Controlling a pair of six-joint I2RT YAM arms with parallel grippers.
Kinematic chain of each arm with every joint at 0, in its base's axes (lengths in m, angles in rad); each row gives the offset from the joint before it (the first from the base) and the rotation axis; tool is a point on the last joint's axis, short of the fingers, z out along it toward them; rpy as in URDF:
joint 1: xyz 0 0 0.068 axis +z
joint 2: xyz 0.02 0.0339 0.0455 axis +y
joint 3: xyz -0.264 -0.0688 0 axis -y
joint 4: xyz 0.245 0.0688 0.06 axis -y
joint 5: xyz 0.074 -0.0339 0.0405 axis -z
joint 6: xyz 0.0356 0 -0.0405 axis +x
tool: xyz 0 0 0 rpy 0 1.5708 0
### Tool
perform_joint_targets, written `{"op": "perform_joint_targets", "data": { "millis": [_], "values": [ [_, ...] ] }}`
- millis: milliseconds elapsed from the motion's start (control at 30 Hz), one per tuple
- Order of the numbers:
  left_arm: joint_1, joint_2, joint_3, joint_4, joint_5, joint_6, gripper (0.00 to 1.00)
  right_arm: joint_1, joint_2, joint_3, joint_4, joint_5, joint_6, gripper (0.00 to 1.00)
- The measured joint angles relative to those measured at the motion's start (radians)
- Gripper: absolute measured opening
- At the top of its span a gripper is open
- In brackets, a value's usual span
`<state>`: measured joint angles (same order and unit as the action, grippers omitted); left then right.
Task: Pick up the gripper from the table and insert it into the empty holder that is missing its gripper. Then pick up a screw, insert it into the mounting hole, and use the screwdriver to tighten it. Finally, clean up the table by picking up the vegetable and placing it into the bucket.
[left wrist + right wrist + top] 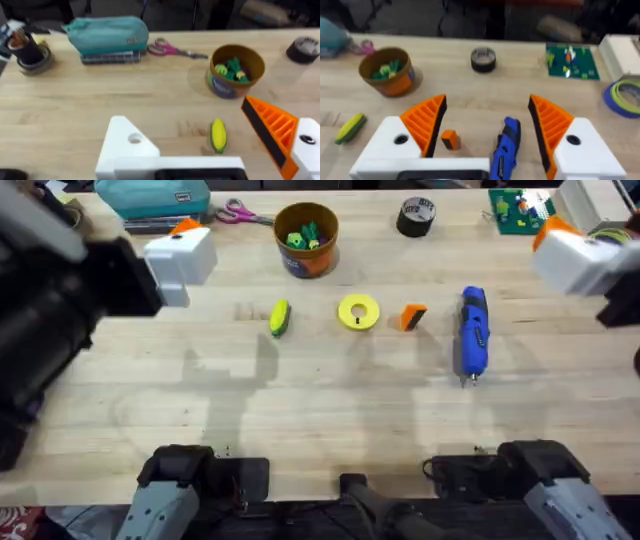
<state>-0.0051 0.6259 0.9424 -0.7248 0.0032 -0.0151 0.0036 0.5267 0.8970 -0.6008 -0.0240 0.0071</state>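
Left gripper (200,150): jaws spread and empty, hovering over the desk's left side. One finger is a bare white holder (127,145) with its mounting hole showing; the other wears its orange pad (270,127). So this is the arm awaiting the part.
Right gripper (485,132): released, holding nothing, both orange pads fitted, raised over the desk's right side, above the screwdriver (506,145).
Gripper (413,317): the loose orange wedge lies mid-desk, just beside a yellow ring (358,312) and near the screwdriver, not yet picked up.
Screwdriver: lies flat right of the wedge, bit toward the near edge, handy for the right arm.
Vegetable (279,317): left of the ring, apart from it, still on the desk.
Bucket (306,238): upright near the far edge, already holding green and yellow toys.
Screw: I cannot make one out.
Step, as I judge it: the first pick, nothing begun.
Far edge: teal pouch (106,33), scissors (172,49), tape roll (416,216).
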Motion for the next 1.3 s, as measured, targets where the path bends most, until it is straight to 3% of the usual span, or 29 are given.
{"op": "perform_joint_targets", "data": {
  "millis": [267, 533, 700, 1000, 1100, 1300],
  "values": [
    [0.0, 0.266, 0.151, -0.185, 0.0, 0.0, 0.985, 0.0, 0.319, 0.232, -0.282, 0.0, 0.0, 0.997],
    [0.0, 0.452, 0.174, -0.29, 0.0, 0.0, 0.985, 0.0, 0.542, 0.301, -0.453, 0.0, 0.0, 0.997],
    [0.0, 0.516, 0.174, -0.297, 0.0, 0.0, 0.986, 0.0, 0.605, 0.301, -0.476, 0.0, 0.0, 0.997],
    [-0.006, 0.552, 0.175, -0.303, 0.001, 0.0, 0.985, 0.0, 0.609, 0.301, -0.476, 0.0, 0.0, 0.998],
    [-0.045, 0.568, 0.177, -0.305, 0.0, 0.0, 0.986, 0.0, 0.609, 0.301, -0.476, 0.0, 0.0, 0.998],
    [-0.186, 0.685, 0.184, -0.293, 0.001, -0.039, 0.986, 0.0, 0.609, 0.301, -0.476, 0.0, 0.0, 0.997]
  ]
}}
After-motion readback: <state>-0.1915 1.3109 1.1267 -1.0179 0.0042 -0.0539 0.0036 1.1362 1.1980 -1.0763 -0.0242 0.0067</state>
